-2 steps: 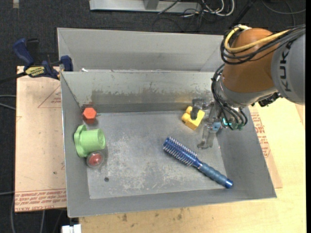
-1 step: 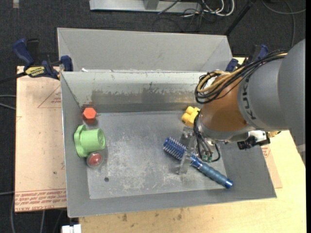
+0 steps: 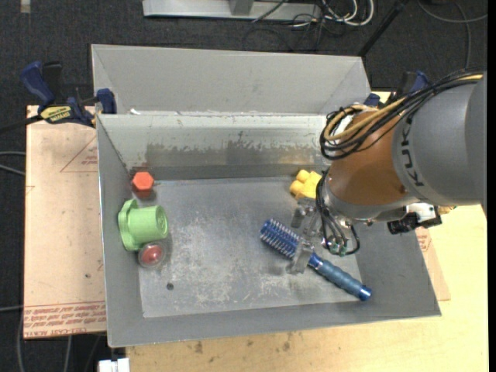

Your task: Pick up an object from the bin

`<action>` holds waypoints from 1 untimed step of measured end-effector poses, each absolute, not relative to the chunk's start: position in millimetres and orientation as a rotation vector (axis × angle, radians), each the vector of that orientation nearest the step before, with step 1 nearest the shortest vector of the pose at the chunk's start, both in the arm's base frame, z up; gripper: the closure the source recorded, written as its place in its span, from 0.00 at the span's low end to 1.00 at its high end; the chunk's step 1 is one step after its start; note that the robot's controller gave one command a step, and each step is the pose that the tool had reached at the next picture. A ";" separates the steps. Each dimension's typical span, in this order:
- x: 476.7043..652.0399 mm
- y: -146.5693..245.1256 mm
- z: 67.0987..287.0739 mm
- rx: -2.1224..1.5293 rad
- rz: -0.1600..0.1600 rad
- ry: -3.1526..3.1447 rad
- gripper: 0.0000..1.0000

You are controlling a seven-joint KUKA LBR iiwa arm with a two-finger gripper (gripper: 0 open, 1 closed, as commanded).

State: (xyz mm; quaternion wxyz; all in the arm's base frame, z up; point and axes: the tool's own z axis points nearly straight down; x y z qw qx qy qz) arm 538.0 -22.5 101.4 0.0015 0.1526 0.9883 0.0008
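My gripper (image 3: 301,256) is low over the right half of the bin floor, right at a blue brush (image 3: 342,277). The brush lies slantwise, its bristle head to the upper left of the gripper and its round handle running down to the right. The gripper's tip sits where the head meets the handle, and I cannot see whether it touches the brush. A yellow block (image 3: 304,184) lies just behind, near the back wall, partly hidden by the arm.
On the left side lie a green cup (image 3: 143,225) on its side, an orange-red hexagonal piece (image 3: 142,182) behind it and a small red ball-like thing (image 3: 151,254) in front. The arm's bulky wrist hangs over the bin's right side.
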 end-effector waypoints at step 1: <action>544.0 -18.3 106.2 0.599 0.003 3.083 0.00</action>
